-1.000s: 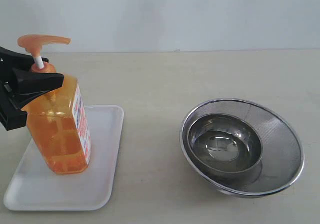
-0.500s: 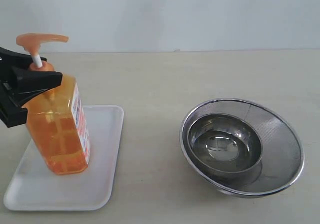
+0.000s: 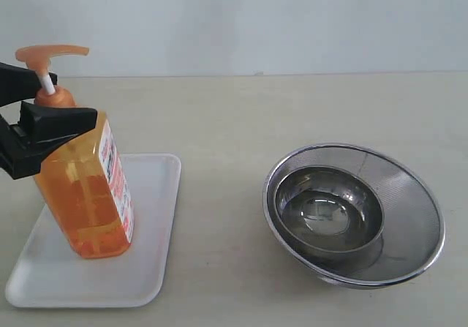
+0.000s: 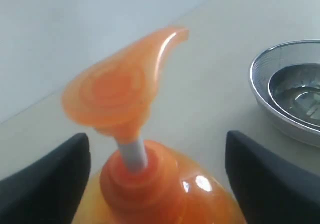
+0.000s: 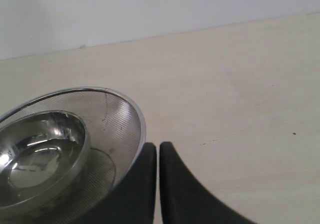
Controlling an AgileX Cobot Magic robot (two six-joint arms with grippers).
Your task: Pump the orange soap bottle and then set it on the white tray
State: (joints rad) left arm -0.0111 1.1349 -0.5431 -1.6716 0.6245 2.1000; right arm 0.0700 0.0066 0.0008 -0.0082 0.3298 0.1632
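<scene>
— Where is the tall clear-orange plastic pump bottle found?
— It is stood, tilted, mid-way on the flat white rectangular tray at the beige table's near left corner. Its shoulder is flanked by the jaws of the left gripper; whether it is clamped cannot be told.

Exterior frontal, wrists close, all share bowl

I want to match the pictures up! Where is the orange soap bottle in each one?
Exterior view: orange soap bottle at the left, tilted on the white tray.
Left wrist view: close up, its pump head fills the middle.
Right wrist view: not in it.
Shared landmark: the steel mesh bowl, in all three.
</scene>
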